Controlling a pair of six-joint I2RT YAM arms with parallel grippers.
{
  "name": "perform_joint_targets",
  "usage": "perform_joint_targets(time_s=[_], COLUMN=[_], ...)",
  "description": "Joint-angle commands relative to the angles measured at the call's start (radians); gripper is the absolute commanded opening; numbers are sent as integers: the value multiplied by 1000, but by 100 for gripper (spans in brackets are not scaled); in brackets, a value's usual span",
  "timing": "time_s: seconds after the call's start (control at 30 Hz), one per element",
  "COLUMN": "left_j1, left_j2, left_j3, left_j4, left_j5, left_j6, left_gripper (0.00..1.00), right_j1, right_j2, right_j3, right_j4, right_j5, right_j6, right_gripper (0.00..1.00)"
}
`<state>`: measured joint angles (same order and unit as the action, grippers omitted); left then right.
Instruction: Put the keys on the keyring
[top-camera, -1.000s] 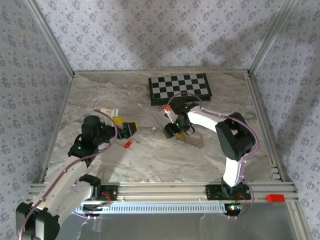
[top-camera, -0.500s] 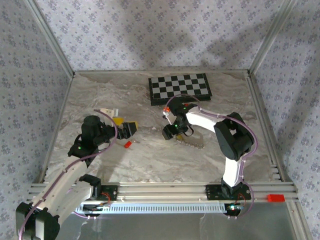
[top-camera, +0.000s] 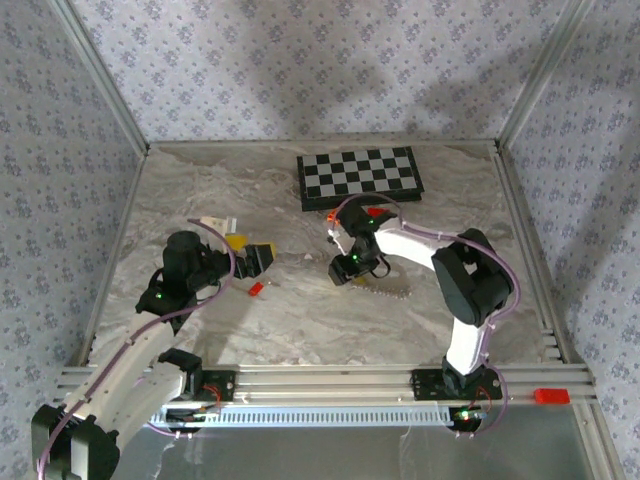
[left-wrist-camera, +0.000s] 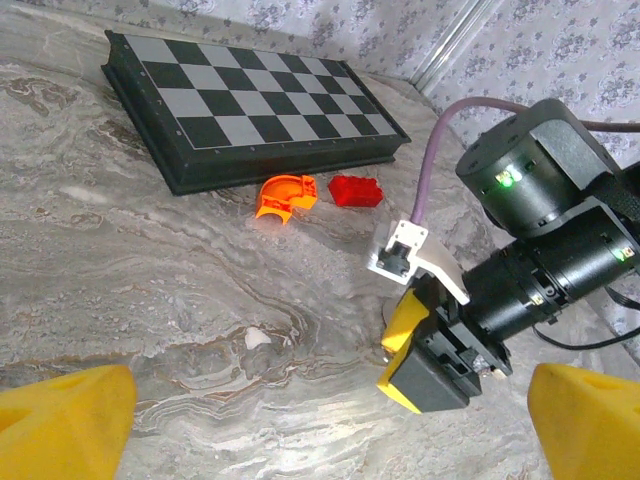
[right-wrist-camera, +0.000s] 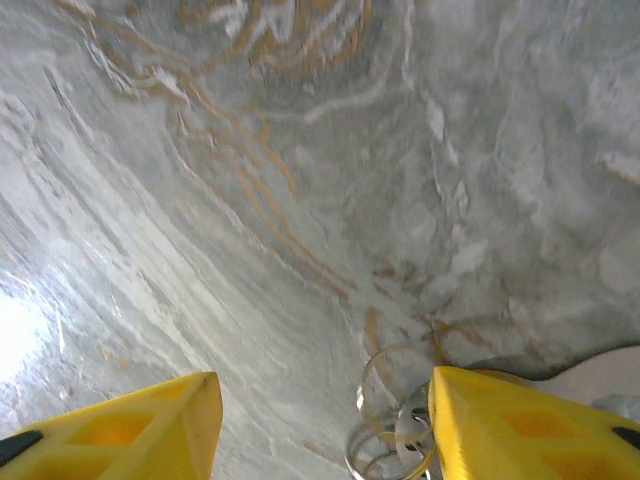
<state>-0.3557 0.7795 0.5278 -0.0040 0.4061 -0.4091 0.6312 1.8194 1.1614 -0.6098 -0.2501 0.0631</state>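
Keys numbered one: a tiny red piece (top-camera: 254, 289) lay on the table (top-camera: 300, 330), just on the near side of the left gripper (top-camera: 262, 258) and apart from it. That gripper's two yellow fingers (left-wrist-camera: 60, 425) stood wide, with nothing between them. To the right, well apart from the red piece, one keyring (top-camera: 388, 289) lay as a silvery chain on the table, its left end by the right gripper (top-camera: 345, 272). Seen from the right wrist, that gripper's two fingers (right-wrist-camera: 130, 425) stood partly apart and gripped nothing. Thin silvery loops lay at the inner edge of one finger, though I could not tell whether they touched it. Farther off sat one orange curved piece (left-wrist-camera: 283, 195) and one red block (left-wrist-camera: 355, 190), just beside each other, near the front edge of one chessboard (left-wrist-camera: 250, 105) at the back of the table.
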Motion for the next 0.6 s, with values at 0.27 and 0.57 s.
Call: perform_joint_targets(time_s=[0.27, 0.57], left_j1=[-6, -6], left_j2=[-3, -7], left_j3=[14, 21], left_j4=[12, 2], left_j5=[-3, -3], left_j6=[13, 21], left_gripper=[100, 100], right_j1=[47, 90], right_j2=[-83, -33], right_j3=[19, 98], right_j4=[-91, -148], right_j5=[141, 268], right_j6=[0, -19], right_gripper=[51, 46])
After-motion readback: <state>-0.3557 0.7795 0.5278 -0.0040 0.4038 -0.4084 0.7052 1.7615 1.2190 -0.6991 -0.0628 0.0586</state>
